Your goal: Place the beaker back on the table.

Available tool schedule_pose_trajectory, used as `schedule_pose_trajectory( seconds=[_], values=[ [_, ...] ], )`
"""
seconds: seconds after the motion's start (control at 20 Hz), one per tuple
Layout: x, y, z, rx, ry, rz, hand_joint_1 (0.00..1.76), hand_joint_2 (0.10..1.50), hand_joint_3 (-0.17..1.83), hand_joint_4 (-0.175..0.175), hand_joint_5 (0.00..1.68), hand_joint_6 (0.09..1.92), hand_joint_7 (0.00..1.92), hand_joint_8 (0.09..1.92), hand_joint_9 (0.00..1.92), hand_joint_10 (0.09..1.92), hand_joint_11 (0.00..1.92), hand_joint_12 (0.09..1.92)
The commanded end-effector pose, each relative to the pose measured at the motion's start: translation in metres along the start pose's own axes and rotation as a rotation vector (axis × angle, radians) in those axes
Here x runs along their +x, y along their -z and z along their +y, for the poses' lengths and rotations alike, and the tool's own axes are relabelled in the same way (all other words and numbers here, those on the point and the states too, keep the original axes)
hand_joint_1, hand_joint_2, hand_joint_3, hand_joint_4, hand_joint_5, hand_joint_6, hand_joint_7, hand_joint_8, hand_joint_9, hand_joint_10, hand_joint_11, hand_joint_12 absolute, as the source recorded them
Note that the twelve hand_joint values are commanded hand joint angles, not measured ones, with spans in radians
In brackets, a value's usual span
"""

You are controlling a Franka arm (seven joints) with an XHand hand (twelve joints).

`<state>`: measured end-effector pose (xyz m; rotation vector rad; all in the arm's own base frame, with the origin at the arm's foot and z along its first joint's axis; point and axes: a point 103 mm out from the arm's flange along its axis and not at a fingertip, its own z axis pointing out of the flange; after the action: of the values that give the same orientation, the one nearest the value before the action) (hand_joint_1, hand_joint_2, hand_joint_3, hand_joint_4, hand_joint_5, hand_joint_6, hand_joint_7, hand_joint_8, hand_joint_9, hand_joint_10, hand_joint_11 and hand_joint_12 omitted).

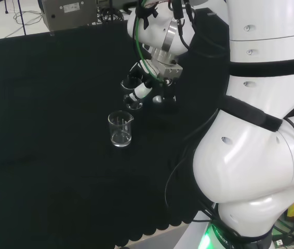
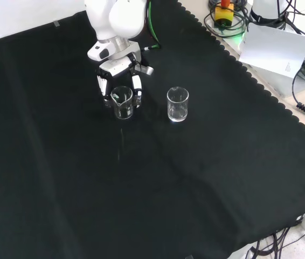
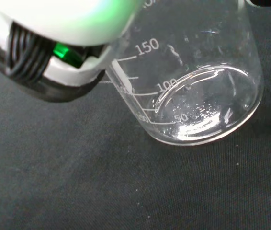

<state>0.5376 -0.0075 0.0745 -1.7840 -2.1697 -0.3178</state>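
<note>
Head view: two clear beakers on the black-clothed bench (image 1: 43, 155). One free beaker (image 1: 120, 129) upright and alone near the middle; the held beaker (image 1: 133, 91) just beyond it and to the right, mostly hidden among the fingers of the hand (image 1: 146, 85), below the arm's white wrist. Front view: again two beakers, side by side. Held beaker (image 2: 122, 102) on the left, upright, fingers curled down around both its sides, hand (image 2: 119, 67) directly above it; base at or just above the cloth, cannot tell which. Free beaker (image 2: 178, 104) to the right, apart from the hand. Wrist view: one beaker (image 3: 197, 91), clear and empty, printed scale on its wall, a blurred white part of the hand (image 3: 54, 33) against its side.
</note>
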Motion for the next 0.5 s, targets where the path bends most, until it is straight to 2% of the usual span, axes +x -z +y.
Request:
schedule_pose_trajectory(
  seconds=[0.05,0.1,0.15,0.2,0.3,0.4,0.5],
  values=[
    [-0.002,-0.001,0.000,0.042,0.008,0.028,1.30,0.68,0.65,-0.136,1.18,0.81,1.28,0.72,1.49,0.37,1.34,0.70],
    [-0.003,-0.001,0.000,0.051,0.008,0.035,1.24,0.74,0.54,-0.089,1.17,0.79,1.22,0.72,1.44,0.34,1.33,0.71],
    [-0.004,0.000,0.000,0.061,0.009,0.039,1.19,0.79,0.46,-0.026,1.16,0.78,1.18,0.71,1.40,0.30,1.27,0.76],
    [-0.005,0.001,0.000,0.084,0.010,0.043,1.16,0.75,0.48,-0.011,1.08,0.79,1.12,0.69,1.36,0.27,1.18,0.82],
    [-0.001,0.003,0.000,0.102,0.029,0.042,1.10,0.62,0.63,-0.005,0.92,0.83,1.01,0.68,1.27,0.23,0.96,1.00],
    [0.003,0.004,-0.001,0.132,0.038,0.022,1.06,0.55,0.72,0.010,0.84,0.86,0.94,0.68,1.19,0.24,0.78,1.15],
    [0.009,0.006,-0.001,0.154,0.040,0.006,1.04,0.52,0.76,0.014,0.79,0.87,0.90,0.68,1.13,0.28,0.69,1.23]
  ],
)
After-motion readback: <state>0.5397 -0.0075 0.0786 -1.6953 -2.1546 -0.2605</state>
